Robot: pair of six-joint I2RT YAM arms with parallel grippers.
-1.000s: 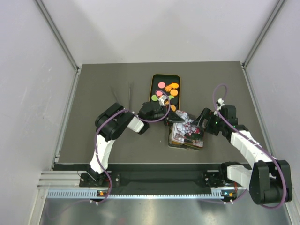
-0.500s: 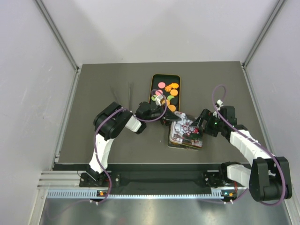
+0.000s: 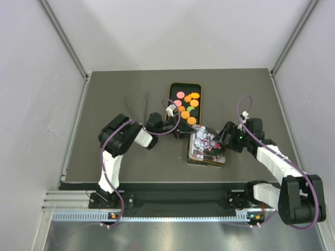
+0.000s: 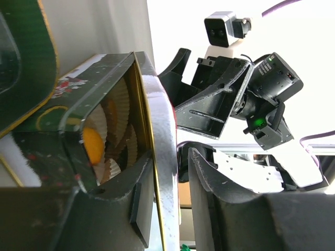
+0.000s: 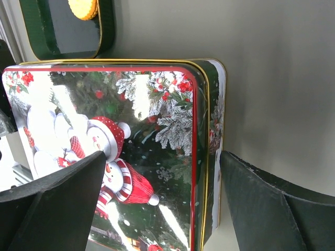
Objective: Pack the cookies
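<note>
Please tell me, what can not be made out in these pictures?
Left wrist view: the lid and a finger hide most of the inside of the tin; cookies there uncountable.
Right wrist view: the top edge cuts off the tray; one cookie shows.
Top external view: the left gripper hides part of the tin's edge.

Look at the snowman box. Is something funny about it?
Yes. The snowman lid sits crooked on the tin, shifted off one side and lifted at an edge, so paper cups and an orange cookie show inside.
</note>
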